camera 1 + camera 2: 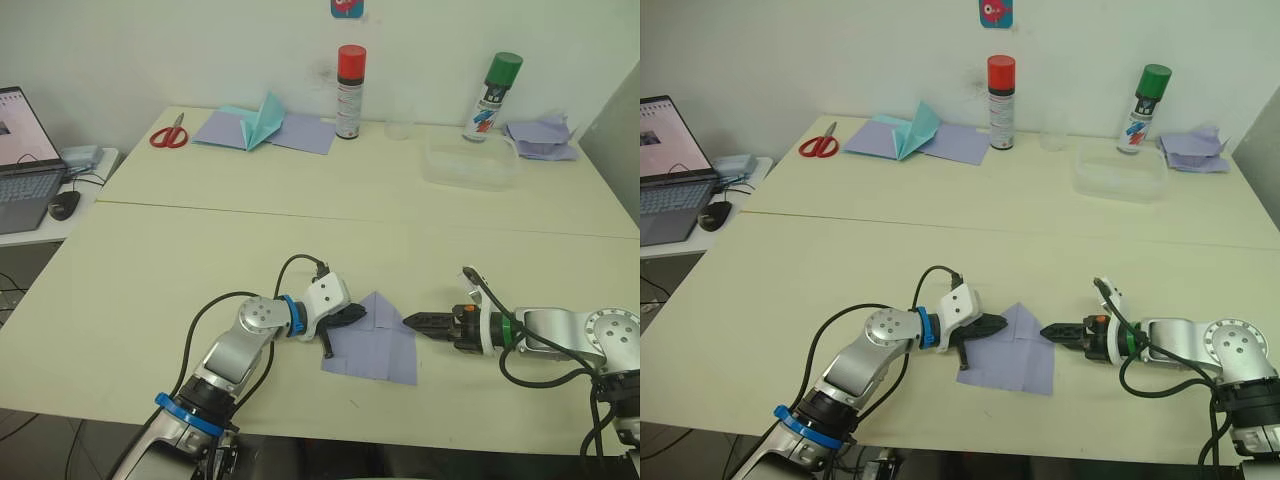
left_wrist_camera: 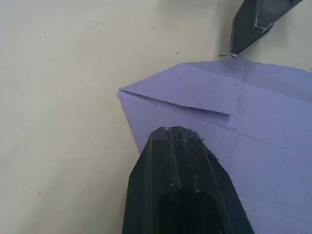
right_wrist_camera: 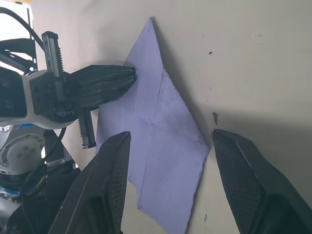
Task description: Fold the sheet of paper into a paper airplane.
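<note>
Left tool [image 1: 352, 313]: fingers closed together, tips pressed down on the left part of the sheet of paper [image 1: 375, 342], which lies flat near the front edge of the counter [image 1: 200, 240]. Right tool [image 1: 412, 321]: tip just beside the sheet's right corner.

Head views: along the counter's far edge stand red-handled scissors [image 1: 169, 133], a teal pointed paper shape [image 1: 262, 121] on flat lavender sheets [image 1: 300, 132], a red-capped spray can [image 1: 349, 92], a green-capped spray can [image 1: 491, 97], a clear plastic tray [image 1: 470, 162] and a crumpled lavender pile [image 1: 542, 137] at the far right corner. All are well apart from the sheet. A laptop [image 1: 24, 160] and mouse [image 1: 64, 204] sit on a side desk beyond the left edge.

Left wrist view: closed fingers [image 2: 183, 185] rest on the sheet, beside a folded corner flap.

Right wrist view: right fingers [image 3: 100, 190] stand wide apart, empty, straddling the sheet's near corner; the left tool covers the sheet's opposite side.
</note>
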Tool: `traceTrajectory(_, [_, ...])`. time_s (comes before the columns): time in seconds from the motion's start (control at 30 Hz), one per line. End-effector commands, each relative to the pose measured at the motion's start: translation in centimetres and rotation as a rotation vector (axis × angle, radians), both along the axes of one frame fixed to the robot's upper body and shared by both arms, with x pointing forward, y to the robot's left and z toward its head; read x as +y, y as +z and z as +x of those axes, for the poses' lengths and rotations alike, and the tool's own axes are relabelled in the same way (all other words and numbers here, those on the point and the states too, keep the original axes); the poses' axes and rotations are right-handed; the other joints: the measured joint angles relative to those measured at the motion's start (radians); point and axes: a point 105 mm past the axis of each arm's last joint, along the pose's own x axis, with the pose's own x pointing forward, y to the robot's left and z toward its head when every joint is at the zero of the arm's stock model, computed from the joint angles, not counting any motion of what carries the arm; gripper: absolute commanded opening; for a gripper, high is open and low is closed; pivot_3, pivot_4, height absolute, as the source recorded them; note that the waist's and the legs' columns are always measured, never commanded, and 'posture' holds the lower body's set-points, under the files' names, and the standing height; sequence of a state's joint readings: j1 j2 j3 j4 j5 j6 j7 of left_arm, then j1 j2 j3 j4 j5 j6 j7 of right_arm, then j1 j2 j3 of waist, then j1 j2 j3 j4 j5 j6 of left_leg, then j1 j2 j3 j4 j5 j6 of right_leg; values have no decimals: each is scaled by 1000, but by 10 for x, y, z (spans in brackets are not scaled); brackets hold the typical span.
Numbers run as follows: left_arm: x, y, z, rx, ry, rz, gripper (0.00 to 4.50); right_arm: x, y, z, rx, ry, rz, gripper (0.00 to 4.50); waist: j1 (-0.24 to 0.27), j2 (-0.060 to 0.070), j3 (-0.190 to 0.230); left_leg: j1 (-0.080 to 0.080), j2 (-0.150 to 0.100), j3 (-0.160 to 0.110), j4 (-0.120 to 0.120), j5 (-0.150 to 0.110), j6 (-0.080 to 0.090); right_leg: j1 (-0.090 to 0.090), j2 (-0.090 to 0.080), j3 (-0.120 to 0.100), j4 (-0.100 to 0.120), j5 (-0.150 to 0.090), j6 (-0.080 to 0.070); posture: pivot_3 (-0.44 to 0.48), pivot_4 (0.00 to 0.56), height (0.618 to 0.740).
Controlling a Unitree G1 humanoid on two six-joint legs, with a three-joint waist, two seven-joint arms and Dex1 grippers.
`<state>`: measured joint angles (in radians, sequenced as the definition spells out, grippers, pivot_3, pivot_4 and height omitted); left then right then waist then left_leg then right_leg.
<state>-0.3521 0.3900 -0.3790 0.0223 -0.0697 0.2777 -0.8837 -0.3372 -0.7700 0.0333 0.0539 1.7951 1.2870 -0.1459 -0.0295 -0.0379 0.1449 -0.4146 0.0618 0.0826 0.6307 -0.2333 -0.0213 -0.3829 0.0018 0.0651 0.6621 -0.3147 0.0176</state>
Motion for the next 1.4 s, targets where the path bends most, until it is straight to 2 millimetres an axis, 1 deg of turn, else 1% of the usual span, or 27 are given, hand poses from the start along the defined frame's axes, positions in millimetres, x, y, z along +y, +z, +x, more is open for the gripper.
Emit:
traceTrajectory(0.03, [5,-30,-12,99,2,77,0,-1,0,3,-9,22,-22,2748,0,0,0,0,0,0,0,0,0,0,0,0,0,0,0,0,150,740])
traceTrajectory(0.2, [3,-28,-10,96,3,74,0,16,2,-3,3,73,53,2748,0,0,0,0,0,0,0,0,0,0,0,0,0,0,0,0,150,740])
traceTrajectory(0.33, [4,-29,-10,95,8,74,0,21,1,-6,12,71,85,2748,0,0,0,0,0,0,0,0,0,0,0,0,1,0,0,0,150,740])
traceTrajectory(0.43, [4,-30,-12,99,10,74,0,22,3,-7,16,72,101,2748,0,0,0,0,0,0,0,0,0,0,0,0,1,0,0,0,150,740])
traceTrajectory(0.7, [4,-30,-10,99,14,74,0,24,8,-4,13,57,130,2748,0,0,-1,0,0,0,0,0,0,0,0,0,1,0,0,0,150,740])
traceTrajectory(0.83, [4,-30,-9,97,15,75,0,25,9,1,-4,29,137,2748,0,0,-1,0,0,0,0,0,0,0,0,0,1,0,0,0,150,740])
traceTrajectory(0.93, [4,-30,-9,96,14,77,0,21,9,5,-9,4,133,2748,1,0,-1,0,0,0,0,0,0,0,0,0,1,0,0,0,150,740])
traceTrajectory(0.97, [4,-31,-9,95,14,80,0,20,8,6,-10,-4,127,2378,1,0,-1,0,0,0,0,0,0,0,0,0,1,0,0,0,150,740])
traceTrajectory(1.03, [4,-31,-10,95,13,82,0,18,9,6,-10,-8,126,1873,1,0,-1,0,0,0,0,0,0,0,0,0,1,0,0,0,150,740])
traceTrajectory(1.1, [4,-31,-10,95,11,83,0,19,10,6,-10,-4,133,1064,1,0,-1,0,0,0,0,0,0,0,0,0,1,0,0,0,150,740])
traceTrajectory(1.2, [4,-31,-10,94,10,84,0,20,11,5,-12,0,138,29,1,0,-1,0,0,0,0,0,0,0,0,0,1,0,0,0,150,740])
traceTrajectory(1.4, [3,-31,-10,93,8,85,0,19,12,5,-13,-5,138,29,1,0,-1,0,0,0,0,0,0,0,0,0,1,0,0,0,150,740])
